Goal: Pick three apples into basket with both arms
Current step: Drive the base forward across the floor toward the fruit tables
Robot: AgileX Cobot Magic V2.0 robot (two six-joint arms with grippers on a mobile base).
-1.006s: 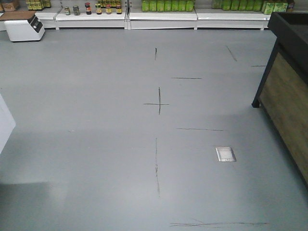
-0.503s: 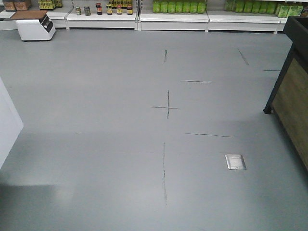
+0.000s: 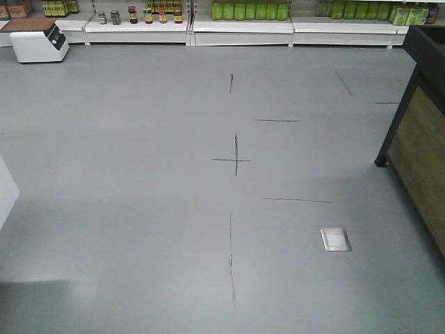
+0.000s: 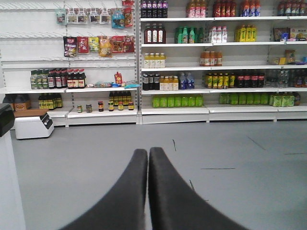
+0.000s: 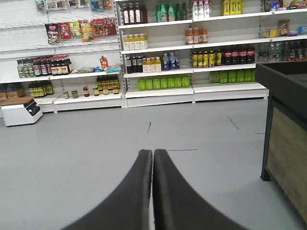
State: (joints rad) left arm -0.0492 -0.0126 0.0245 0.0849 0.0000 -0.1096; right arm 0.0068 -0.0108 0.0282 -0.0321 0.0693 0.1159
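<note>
Left hand: clenched, its 2 black fingers pressed together along their inner edges with nothing between them. It is held above the floor, facing the shelves.
Right hand: clenched the same way, 2 black fingers touching from tip to base and holding nothing. It also faces the shelves.
Apples and basket: none of the 3 views shows them, so where they are cannot be told.
Floor marks: 1 dark cross mark near the middle of the front view, with at least 6 other thin dark strokes in front of it, behind it and to its right.
Metal plate: 1, square, set flat in the floor, to the right of the long stroke.
Stand: 1, black frame with a wood side panel, at the right edge. Its leg rests on the floor.
White machine: 1, on the floor in front of the shelves at far left.
Green bottles: 1 row on the lowest shelf, too small to count surely.
</note>
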